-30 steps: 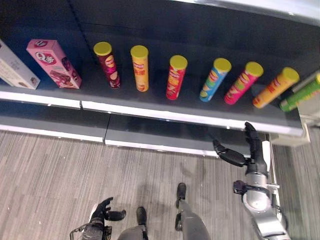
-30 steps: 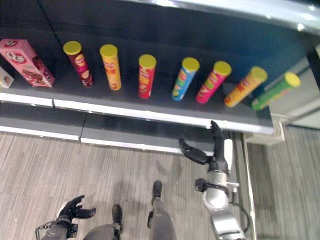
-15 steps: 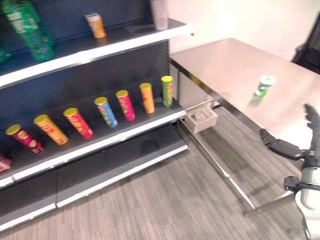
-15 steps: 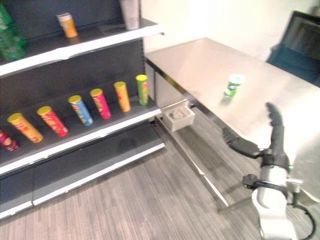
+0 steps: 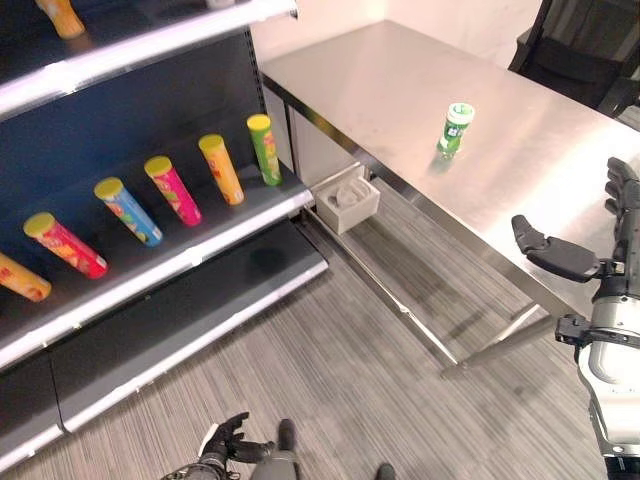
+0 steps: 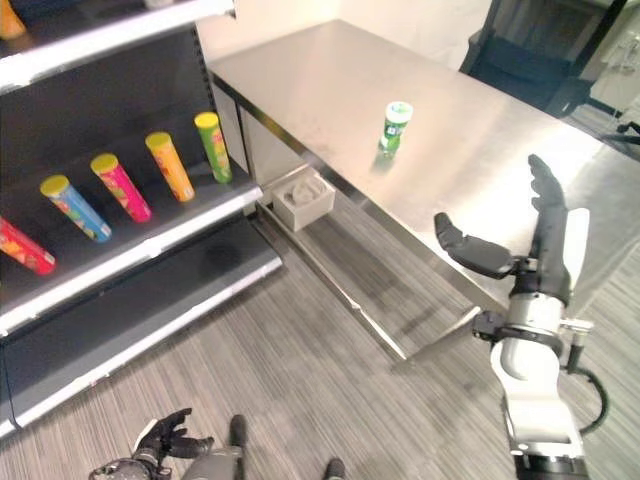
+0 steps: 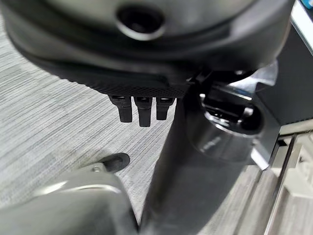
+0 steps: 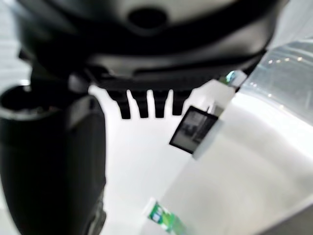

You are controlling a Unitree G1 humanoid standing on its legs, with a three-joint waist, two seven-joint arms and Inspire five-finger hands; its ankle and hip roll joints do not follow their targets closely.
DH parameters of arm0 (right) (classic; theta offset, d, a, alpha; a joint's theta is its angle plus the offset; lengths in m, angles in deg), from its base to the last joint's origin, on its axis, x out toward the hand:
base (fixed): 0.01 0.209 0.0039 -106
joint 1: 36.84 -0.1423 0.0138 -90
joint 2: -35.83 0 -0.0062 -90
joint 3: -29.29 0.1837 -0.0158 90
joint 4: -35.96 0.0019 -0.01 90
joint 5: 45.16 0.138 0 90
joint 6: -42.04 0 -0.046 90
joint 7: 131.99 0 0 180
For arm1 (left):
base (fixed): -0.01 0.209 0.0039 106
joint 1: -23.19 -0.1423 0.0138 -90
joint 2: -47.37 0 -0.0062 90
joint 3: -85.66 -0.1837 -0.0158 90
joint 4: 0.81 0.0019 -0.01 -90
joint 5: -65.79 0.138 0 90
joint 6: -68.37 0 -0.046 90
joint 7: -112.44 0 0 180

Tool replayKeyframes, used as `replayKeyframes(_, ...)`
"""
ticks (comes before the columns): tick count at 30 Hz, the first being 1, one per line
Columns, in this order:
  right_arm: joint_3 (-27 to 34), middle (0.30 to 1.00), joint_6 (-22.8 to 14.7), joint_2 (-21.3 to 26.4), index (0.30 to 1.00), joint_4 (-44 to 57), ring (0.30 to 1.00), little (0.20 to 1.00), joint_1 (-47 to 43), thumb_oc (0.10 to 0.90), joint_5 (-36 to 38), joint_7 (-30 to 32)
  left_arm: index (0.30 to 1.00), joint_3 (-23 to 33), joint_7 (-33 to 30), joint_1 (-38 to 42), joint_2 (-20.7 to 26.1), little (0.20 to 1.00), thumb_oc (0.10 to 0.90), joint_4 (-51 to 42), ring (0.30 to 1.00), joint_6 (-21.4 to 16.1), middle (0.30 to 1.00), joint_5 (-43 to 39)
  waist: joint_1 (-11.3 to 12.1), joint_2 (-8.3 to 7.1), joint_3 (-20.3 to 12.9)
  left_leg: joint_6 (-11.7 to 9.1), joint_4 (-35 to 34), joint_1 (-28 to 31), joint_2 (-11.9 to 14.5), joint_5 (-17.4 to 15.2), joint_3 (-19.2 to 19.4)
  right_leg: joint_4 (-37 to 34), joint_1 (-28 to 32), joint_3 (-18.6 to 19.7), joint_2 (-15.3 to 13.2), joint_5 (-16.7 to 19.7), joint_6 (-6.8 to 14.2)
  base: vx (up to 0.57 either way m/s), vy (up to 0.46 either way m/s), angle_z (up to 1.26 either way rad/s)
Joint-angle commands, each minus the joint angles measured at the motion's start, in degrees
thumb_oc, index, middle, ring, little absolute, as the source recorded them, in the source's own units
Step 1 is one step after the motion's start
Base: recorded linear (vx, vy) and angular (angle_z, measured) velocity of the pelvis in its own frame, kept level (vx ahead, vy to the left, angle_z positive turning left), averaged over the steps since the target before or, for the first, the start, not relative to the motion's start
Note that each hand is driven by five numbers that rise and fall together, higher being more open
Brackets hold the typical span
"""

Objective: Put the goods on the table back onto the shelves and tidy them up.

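Left eye view: one green can (image 5: 455, 129) with a white lid is standing upright on the steel tabletop (image 5: 400, 90), well apart from both hands; its label print is too small to read. On the dark shelf (image 5: 200, 235) five lidded tubes are leaning in a row: red (image 5: 65, 246), blue (image 5: 127, 211), pink (image 5: 173, 190), orange (image 5: 222, 169), green (image 5: 264, 149), plus the end of another orange one at the view's left edge. A white box (image 5: 345, 200) is standing on the floor under the tabletop's corner. The right hand (image 5: 560, 258) is hovering raised beside the tabletop's near edge, fingers straight forward, thumb out sideways, released and holding nothing. The left hand (image 5: 228, 440) is hanging low over the grey floor (image 5: 350, 360), fingers loosely spread, empty.

Right eye view: same layout; a dark chair (image 6: 520, 60) is sitting beyond the tabletop.

Left wrist view: straight fingertips (image 7: 139, 110) are pointing down at the floor, nothing held.

Right wrist view: straight fingers (image 8: 144, 105) are holding nothing, with the green can past them on the tabletop.
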Motion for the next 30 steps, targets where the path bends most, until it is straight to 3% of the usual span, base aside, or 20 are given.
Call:
replayKeyframes(1,2.76,0.900,-5.63,3.15,0.900,2.14,0.900,0.900,-8.76,0.800,1.16,2.02,0.900,-1.38,-0.71,-0.13,3.79,0.900,0.800,-0.84,0.900,-0.76,0.900,-0.03,5.26,-1.62,0.32,-1.66,-2.95,-5.48,-2.63,1.71,-2.32,0.70,0.64,3.96,4.43,-0.95,0.15,0.21,0.037,-0.29)
replayKeyframes(5,1.82,0.900,-5.56,2.99,0.900,2.19,0.900,0.900,-10.18,0.800,0.75,1.22,0.900,-0.80,-0.77,-1.21,3.59,0.900,0.800,0.36,0.900,-0.43,0.900,0.49,5.49,-1.02,-1.21,-1.10,-6.69,-1.26,-2.74,3.35,-3.73,0.70,2.41,5.79,5.17,-2.10,0.23,0.24,0.097,-0.25)
replayKeyframes(12,-0.99,0.900,-4.13,1.90,0.900,1.32,0.900,0.900,-14.11,0.800,-1.56,0.55,0.900,1.38,-1.38,-2.62,3.58,0.900,0.800,2.29,0.900,-0.31,0.900,-0.16,6.98,-2.91,-3.86,1.97,-6.72,4.44,-2.99,-0.61,0.89,3.49,3.06,8.86,0.57,-2.70,2.57,0.21,0.170,-0.54)
replayKeyframes(14,-0.35,0.900,-3.79,0.58,0.900,1.45,0.900,0.900,-13.93,0.800,-2.57,0.68,0.900,1.68,-1.49,-2.78,3.95,0.900,0.800,2.58,0.900,-0.12,0.900,0.30,7.19,-2.93,-4.20,3.72,-7.05,7.25,-3.65,-2.68,2.13,12.31,-0.06,8.89,-1.55,-2.53,4.45,0.19,0.206,-0.53)
replayKeyframes(16,0.40,0.900,-3.79,0.23,0.900,1.83,0.900,0.900,-13.88,0.800,-2.86,0.66,0.900,1.40,-1.46,-2.54,4.47,0.900,0.800,1.85,0.900,-0.08,0.900,0.44,6.65,-2.78,-3.41,5.00,-6.97,9.06,-4.42,-3.71,2.05,21.69,-3.95,9.04,-3.09,0.91,6.47,0.12,0.174,-0.42)
replayKeyframes(19,1.44,0.900,-3.95,-0.63,0.900,1.68,0.900,0.900,-14.09,0.800,-2.47,1.63,0.900,0.53,-1.59,-1.69,5.62,0.900,0.800,0.55,0.900,0.22,0.900,0.35,5.28,-1.68,-1.04,7.26,-7.06,11.62,-5.31,-5.03,0.37,38.85,-11.93,10.35,-4.27,4.85,5.62,0.11,0.194,-0.08)
replayKeyframes(21,1.77,0.900,-4.02,-1.06,0.900,1.72,0.900,0.900,-13.49,0.800,-2.47,1.58,0.900,0.72,-1.54,-2.07,6.08,0.900,0.800,-0.36,0.900,0.20,0.900,0.61,5.36,-1.61,-1.15,7.15,-7.26,12.73,-5.29,-6.07,-0.02,39.28,-13.86,9.11,-6.05,4.39,5.29,0.13,0.077,0.17)
replayKeyframes(22,1.77,0.900,-4.01,-1.07,0.900,1.73,0.900,0.900,-13.47,0.800,-2.47,1.58,0.900,0.72,-1.54,-2.09,6.09,0.900,0.800,-0.37,0.900,0.21,0.900,0.61,5.31,-1.64,-1.17,7.15,-7.25,12.71,-5.32,-6.06,-0.07,39.31,-13.86,9.07,-6.09,4.36,5.29,0.14,-0.046,0.33)
replayKeyframes(24,2.93,0.900,-3.96,-0.43,0.900,1.11,0.900,0.900,-13.46,0.800,-1.47,1.52,0.900,0.64,-1.32,-1.55,6.15,0.900,0.800,-0.79,0.900,-0.25,0.900,0.33,5.23,-2.05,-1.14,5.77,-7.53,13.64,-5.44,-7.61,-1.78,26.40,-14.43,7.29,-7.88,3.13,4.70,0.24,-0.111,0.36)
replayKeyframes(25,3.38,0.900,-4.14,-0.06,0.900,0.71,0.900,0.900,-13.50,0.800,-1.26,1.95,0.900,0.46,-1.26,-1.10,5.97,0.900,0.800,-0.68,0.900,-0.49,0.900,0.20,4.72,-2.40,-0.75,5.31,-7.55,14.42,-5.83,-8.36,-2.73,17.80,-14.66,7.58,-7.08,4.17,4.86,0.22,-0.138,0.14)
replayKeyframes(27,4.49,0.900,-4.00,0.39,0.900,0.36,0.900,0.900,-13.05,0.800,-1.08,2.76,0.900,0.86,-1.18,-0.41,5.87,0.900,0.800,-0.34,0.900,-0.46,0.900,0.18,3.85,-3.23,-0.58,4.97,-7.55,15.47,-6.60,-9.51,-4.41,8.78,-15.62,9.91,-5.44,7.15,5.98,0.26,-0.149,0.32)
replayKeyframes(28,5.34,0.900,-3.90,0.27,0.900,-0.08,0.900,0.900,-12.44,0.800,-1.19,3.58,0.900,1.08,-1.28,-0.04,5.58,0.900,0.800,0.22,0.900,-0.51,0.900,0.49,3.28,-3.61,-0.52,4.70,-7.55,16.74,-6.50,-10.54,-5.99,3.89,-16.27,11.80,-4.15,10.41,7.18,0.32,-0.177,0.79)
replayKeyframes(30,6.55,0.900,-3.66,0.93,0.900,-0.10,0.900,0.900,-11.16,0.800,-1.50,3.51,0.900,1.09,-1.17,-0.34,5.38,0.900,0.800,0.61,0.900,-0.56,0.900,1.34,3.07,-4.85,-1.20,4.29,-7.55,17.41,-6.85,-11.53,-7.73,1.71,-14.77,12.61,-4.31,12.36,7.18,0.23,-0.150,1.12)
